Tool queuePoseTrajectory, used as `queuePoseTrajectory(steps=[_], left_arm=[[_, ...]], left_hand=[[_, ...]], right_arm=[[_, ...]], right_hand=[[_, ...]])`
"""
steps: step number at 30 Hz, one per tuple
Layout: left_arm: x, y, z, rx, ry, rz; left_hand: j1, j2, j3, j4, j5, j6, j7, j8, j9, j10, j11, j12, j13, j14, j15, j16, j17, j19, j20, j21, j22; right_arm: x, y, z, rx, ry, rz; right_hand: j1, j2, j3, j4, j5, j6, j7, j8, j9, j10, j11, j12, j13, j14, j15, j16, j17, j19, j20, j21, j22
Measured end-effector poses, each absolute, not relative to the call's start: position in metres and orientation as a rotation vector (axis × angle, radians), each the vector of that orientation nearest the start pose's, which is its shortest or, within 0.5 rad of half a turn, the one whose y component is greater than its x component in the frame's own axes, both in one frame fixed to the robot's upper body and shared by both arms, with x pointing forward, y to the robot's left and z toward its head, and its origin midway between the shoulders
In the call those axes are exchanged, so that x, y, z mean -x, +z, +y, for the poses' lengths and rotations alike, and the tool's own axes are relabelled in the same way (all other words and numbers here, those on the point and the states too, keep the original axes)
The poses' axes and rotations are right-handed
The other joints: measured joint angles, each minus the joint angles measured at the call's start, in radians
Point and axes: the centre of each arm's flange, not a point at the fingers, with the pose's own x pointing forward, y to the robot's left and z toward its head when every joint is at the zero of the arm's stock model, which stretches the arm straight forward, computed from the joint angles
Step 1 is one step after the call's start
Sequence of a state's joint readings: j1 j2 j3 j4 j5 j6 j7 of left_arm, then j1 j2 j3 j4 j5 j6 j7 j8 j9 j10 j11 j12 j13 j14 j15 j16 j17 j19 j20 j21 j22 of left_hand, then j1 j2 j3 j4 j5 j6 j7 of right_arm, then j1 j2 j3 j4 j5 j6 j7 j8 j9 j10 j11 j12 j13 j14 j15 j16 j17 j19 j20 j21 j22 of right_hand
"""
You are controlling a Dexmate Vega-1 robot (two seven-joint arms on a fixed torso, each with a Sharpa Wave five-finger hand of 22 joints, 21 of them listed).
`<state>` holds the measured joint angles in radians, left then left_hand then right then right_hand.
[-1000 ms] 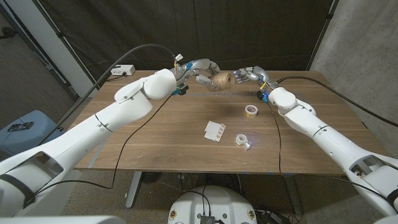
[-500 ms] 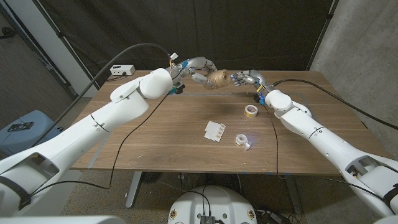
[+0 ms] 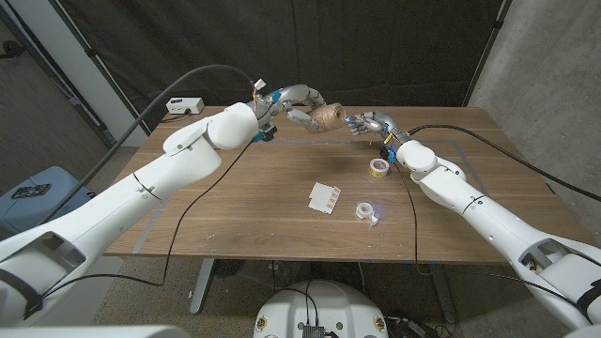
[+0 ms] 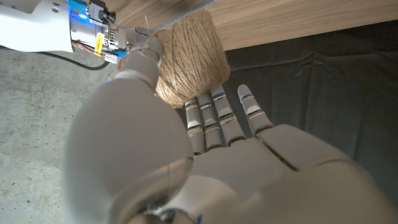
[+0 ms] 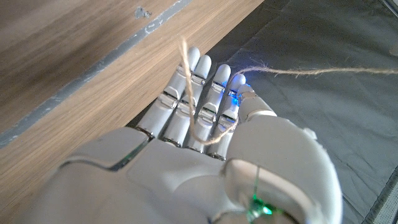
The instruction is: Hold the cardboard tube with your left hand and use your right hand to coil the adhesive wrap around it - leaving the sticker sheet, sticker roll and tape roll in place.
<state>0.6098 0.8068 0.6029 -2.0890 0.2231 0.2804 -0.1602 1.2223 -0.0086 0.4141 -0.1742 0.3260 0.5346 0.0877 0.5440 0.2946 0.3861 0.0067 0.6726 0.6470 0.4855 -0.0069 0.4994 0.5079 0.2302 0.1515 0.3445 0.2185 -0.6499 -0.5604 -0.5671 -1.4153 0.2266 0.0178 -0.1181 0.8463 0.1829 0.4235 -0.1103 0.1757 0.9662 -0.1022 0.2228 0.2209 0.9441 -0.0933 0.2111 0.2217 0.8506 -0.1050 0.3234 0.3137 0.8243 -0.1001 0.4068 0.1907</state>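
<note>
My left hand holds a tube wound thick with brown jute twine above the table's far edge. In the left wrist view the wound tube sits between thumb and fingers of that hand. My right hand hangs a short gap to the right of it. A loose strand of twine runs across the right hand and loops at the thumb, pinched there. No adhesive wrap can be made out; the material looks like twine.
A gold tape roll lies near my right forearm. The white sticker sheet and a small sticker roll lie mid-table. A white box sits at the far left corner. Dark curtain hangs behind the table.
The wound tube and my left hand have shifted slightly left. My right hand has drawn a little away from it and lower, opening a small gap.
</note>
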Motion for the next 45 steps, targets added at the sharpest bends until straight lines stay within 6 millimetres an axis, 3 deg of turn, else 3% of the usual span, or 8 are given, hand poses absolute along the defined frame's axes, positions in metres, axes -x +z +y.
queuePoseTrajectory(steps=[45], left_arm=[[-0.503,0.146,0.141,-1.193,-0.165,-0.894]], left_hand=[[0.0,0.0,0.0,0.0,0.004,0.0,0.0,0.0,0.0,0.0,0.0,0.001,0.0,0.0,0.0,0.0,0.005,0.0,0.0,0.008,0.0]], right_arm=[[-0.642,0.003,-0.197,0.507,0.147,-0.536]], right_hand=[[0.0,0.0,0.0,0.0,-0.003,0.0,0.0,-0.003,0.0,0.0,0.0,0.0,0.0,0.0,0.0,0.0,0.0,-0.004,0.004,0.008,0.0]])
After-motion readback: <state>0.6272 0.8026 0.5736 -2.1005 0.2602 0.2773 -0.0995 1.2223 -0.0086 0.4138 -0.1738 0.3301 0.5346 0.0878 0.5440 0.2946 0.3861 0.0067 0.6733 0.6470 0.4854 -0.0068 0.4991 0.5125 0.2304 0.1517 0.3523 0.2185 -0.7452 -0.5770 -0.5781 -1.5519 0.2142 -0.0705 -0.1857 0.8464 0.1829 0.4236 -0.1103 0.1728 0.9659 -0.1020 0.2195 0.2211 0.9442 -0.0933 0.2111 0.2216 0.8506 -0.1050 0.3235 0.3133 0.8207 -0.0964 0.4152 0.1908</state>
